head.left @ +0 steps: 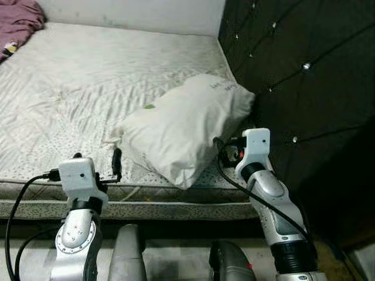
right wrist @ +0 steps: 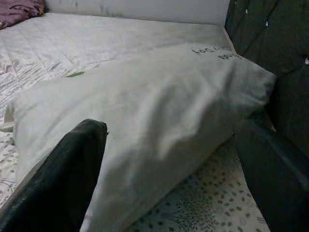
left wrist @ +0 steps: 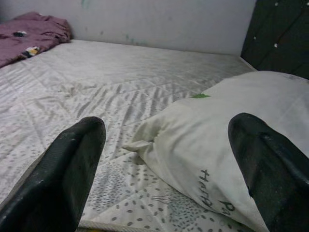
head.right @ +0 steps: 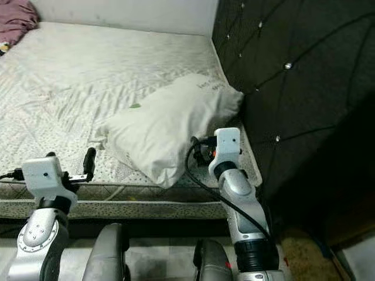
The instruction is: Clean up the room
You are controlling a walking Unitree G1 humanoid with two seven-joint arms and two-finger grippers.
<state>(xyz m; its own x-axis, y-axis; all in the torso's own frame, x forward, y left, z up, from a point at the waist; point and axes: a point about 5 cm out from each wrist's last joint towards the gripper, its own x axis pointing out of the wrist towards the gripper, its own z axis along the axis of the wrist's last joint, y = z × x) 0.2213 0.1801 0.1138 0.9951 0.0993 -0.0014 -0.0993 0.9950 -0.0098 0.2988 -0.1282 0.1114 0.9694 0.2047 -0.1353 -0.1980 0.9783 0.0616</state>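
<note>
Left eye view: white pillow [head.left: 181,126] lies skewed on the bare mattress [head.left: 88,82], at the corner where the mattress's near edge meets the dark tufted headboard [head.left: 304,76]. One pillow corner reaches just over the near edge; the opposite end touches the headboard. A purple blanket [head.left: 17,23] is bunched at the far corner of the mattress, well apart from the pillow.

Right claw [head.left: 227,149]: at the pillow's near side toward the headboard, fingers in front of the fabric. In the right wrist view the two fingers [right wrist: 58,179] are spread wide with the pillow's bulk ahead of them, nothing clamped. Can't tell if a tip is already touching the cloth.

Left claw [head.left: 116,167]: over the near edge of the mattress, just beside the pillow's other low corner. Left wrist view shows its fingers [left wrist: 63,169] wide apart, empty, pillow ahead and off to one side.

Judgement: looks like setup for a two-sided grab to square the pillow against the headboard.

Risks:
- Pillow is soft. A shallow pinch gets only the case, and the filling sags out.
- The overhanging corner could slide off the near edge if pushed that way.
- Right claw has little room by the headboard. Finger or cable [head.left: 234,181] could snag.
- Uneven closing would twist the pillow.
</note>
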